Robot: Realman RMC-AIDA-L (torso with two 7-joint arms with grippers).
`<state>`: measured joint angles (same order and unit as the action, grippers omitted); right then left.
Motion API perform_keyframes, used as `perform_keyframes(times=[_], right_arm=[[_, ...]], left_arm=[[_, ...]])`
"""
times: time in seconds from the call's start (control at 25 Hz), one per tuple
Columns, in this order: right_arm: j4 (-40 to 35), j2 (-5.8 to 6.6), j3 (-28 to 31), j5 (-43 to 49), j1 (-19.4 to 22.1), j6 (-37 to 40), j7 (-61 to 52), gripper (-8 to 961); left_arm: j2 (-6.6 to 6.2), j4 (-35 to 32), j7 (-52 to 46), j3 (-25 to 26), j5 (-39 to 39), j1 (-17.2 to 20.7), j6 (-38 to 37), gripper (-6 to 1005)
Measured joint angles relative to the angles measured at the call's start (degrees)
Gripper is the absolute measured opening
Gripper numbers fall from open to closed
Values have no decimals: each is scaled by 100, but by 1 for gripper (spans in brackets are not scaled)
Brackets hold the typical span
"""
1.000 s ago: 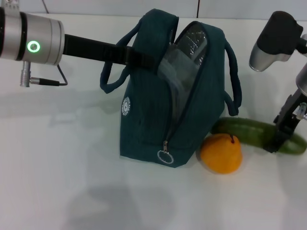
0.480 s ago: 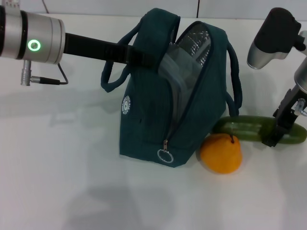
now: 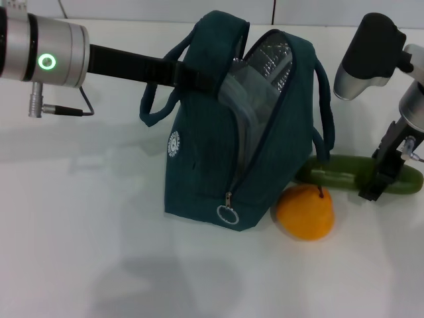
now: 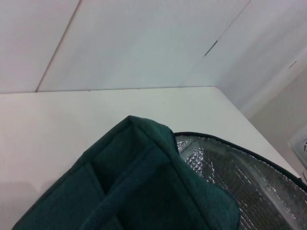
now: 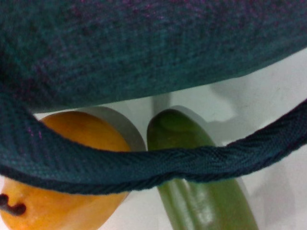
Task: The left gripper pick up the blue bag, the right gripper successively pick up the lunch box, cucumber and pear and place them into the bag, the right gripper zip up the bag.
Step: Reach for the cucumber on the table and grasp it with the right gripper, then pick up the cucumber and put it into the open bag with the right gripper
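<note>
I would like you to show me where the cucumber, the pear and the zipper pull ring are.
cucumber [image 3: 338, 173]: head view, middle of its green body.
pear [image 3: 305, 213]: head view, centre of its orange skin.
zipper pull ring [image 3: 227, 214]: head view, on the metal ring.

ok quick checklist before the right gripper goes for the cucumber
1. Bag held upright by the left gripper at its top edge: ok.
2. Bag mouth unzipped, silver lining showing: ok.
3. Lunch box already inside the bag: ok.
4. Right gripper lined up at the cucumber: ok.
5. Right gripper closed on the cucumber: cannot tell.
6. Bag strap clear of the cucumber: not ok, it crosses it in the right wrist view.
7. Pear clear of the grasp spot: ok.
</note>
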<state>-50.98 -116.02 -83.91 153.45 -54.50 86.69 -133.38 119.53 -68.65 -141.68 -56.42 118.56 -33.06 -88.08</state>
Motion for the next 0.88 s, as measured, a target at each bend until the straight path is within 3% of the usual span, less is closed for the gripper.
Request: perform_keyframes(times=[0.2, 0.44, 0.68, 0.88], right_arm=[[0, -7, -23, -4, 0, -52, 3, 750], [4, -8, -22, 2, 0, -97, 6, 622], [-1, 11, 45, 30, 26, -44, -25, 623], [-22, 52, 559, 166, 82, 45, -44, 623]], left_arm=[[0, 1, 0, 0, 1, 2, 2, 36], [0, 1, 0, 0, 1, -3, 2, 36], [0, -2, 0, 0, 1, -7, 2, 37], [0, -5, -12, -16, 1, 27, -12, 36]])
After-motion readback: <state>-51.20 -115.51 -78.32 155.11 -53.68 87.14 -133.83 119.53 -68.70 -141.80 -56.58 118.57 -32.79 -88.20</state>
